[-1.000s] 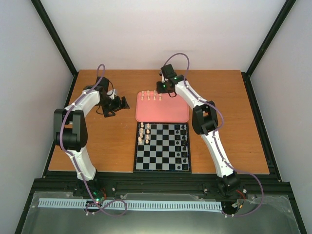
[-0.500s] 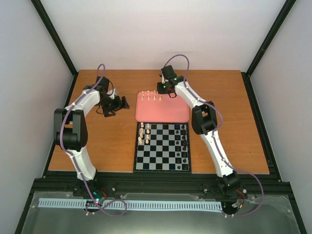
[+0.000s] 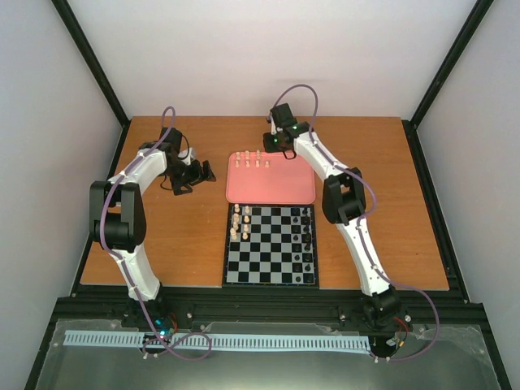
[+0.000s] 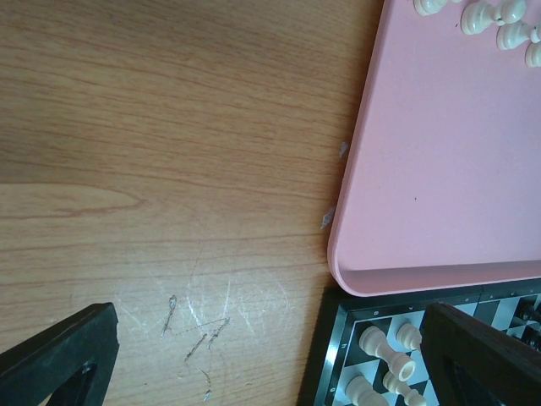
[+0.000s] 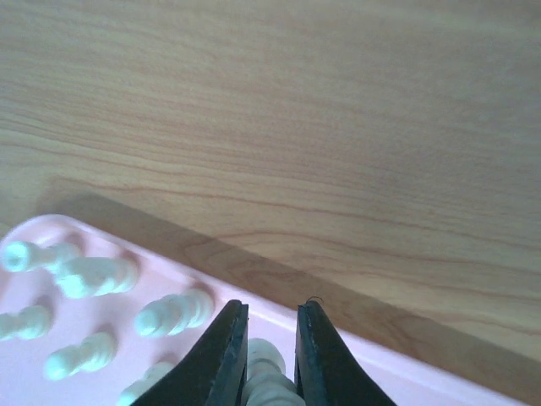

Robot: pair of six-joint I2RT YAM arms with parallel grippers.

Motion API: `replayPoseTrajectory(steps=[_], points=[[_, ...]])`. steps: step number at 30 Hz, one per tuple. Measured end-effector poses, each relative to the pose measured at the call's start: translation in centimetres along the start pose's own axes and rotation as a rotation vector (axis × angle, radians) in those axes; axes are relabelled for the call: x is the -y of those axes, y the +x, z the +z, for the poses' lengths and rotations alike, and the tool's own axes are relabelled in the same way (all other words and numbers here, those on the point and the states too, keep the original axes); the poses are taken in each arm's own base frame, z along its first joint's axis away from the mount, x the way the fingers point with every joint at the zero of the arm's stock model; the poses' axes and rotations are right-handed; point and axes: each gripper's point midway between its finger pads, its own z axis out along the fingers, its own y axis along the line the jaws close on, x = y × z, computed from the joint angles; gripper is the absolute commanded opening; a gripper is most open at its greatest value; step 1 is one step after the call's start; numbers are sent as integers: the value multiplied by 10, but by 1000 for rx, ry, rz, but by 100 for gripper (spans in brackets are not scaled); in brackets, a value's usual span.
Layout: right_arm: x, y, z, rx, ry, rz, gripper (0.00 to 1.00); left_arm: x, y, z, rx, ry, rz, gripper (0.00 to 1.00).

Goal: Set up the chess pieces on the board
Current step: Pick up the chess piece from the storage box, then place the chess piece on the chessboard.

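Note:
The board lies at the table's near middle. Several cream chess pieces stand on its left columns, and its corner with them shows in the left wrist view. More cream pieces stand at the far edge of the pink tray. My right gripper is over the tray's far edge, shut on one cream piece between its fingers. Other cream pieces stand to its left. My left gripper is open and empty over bare wood left of the tray.
Black chess pieces line the board's right column. The tray's rounded near-left corner nearly touches the board's border. The tray's far rim runs just under the right fingers, with wooden table beyond.
My right gripper has shifted slightly up and to the right at the tray's far edge. The left arm has not moved.

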Motion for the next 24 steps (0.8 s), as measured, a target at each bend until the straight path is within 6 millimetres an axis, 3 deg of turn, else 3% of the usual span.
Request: replayPoseTrajectory(steps=[2,6,8,10,12,14,17,20,24], points=[[-4,-10,-18,22,7,-18,9,0,0,0,0,0,0,100],[-24,-40,-81,108,13,-73,9,0,0,0,0,0,0,100],[-41,-44,-117,139,9,-106,9,-1,0,0,0,-5,-1,100],[-64,-34,-150,150,-1,-150,9,-1,0,-1,0,-7,-1,100],[-94,-11,-175,146,-23,-202,10,0,-2,-2,4,-8,1,100],[-128,30,-190,103,-60,-263,10,2,-4,-4,11,-6,4,100],[-164,102,-196,2,-103,-353,10,3,-6,-5,17,-3,6,100],[-182,164,-194,-97,-113,-433,10,3,-6,-6,17,-3,6,100],[-193,217,-192,-174,-114,-508,11,3,-6,-6,18,-5,6,100]])
